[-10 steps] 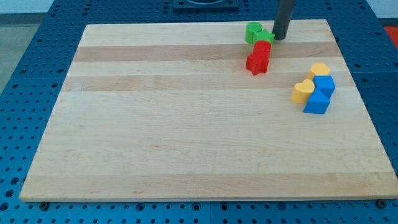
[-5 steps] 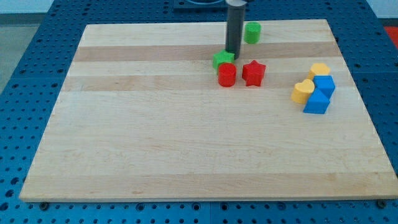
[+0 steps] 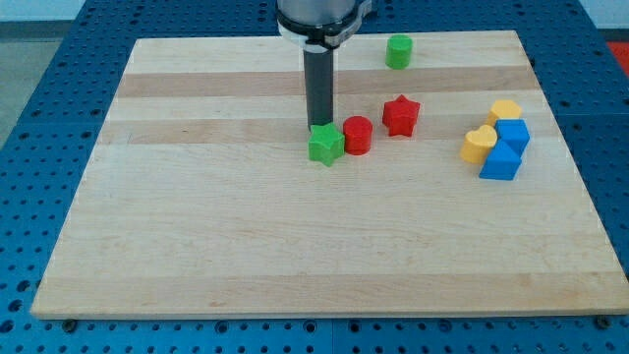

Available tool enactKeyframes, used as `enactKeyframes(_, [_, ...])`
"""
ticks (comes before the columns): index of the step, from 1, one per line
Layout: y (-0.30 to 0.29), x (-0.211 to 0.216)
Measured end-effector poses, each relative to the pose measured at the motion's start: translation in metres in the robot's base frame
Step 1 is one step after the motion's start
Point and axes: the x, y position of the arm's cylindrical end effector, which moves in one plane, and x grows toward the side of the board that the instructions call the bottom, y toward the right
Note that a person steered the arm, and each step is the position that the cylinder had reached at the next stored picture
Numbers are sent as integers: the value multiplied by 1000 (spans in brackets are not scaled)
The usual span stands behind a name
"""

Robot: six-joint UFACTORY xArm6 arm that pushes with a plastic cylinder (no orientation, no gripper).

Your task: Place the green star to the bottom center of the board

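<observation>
My tip [image 3: 318, 127] presses against the top edge of the small green star block [image 3: 325, 145], just above frame centre on the pale wooden desk [image 3: 246, 236]. No claw here, only the rod holding nothing. A red cylinder block [image 3: 358, 135] touches the star's right side.

No legible text, labels, brand marks, numbers or signs appear anywhere in the camera view.
</observation>
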Motion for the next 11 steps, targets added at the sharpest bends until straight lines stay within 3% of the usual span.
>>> enactKeyframes(3, [16, 33])
enactKeyframes(8, [16, 129])
enactKeyframes(11, [16, 139])
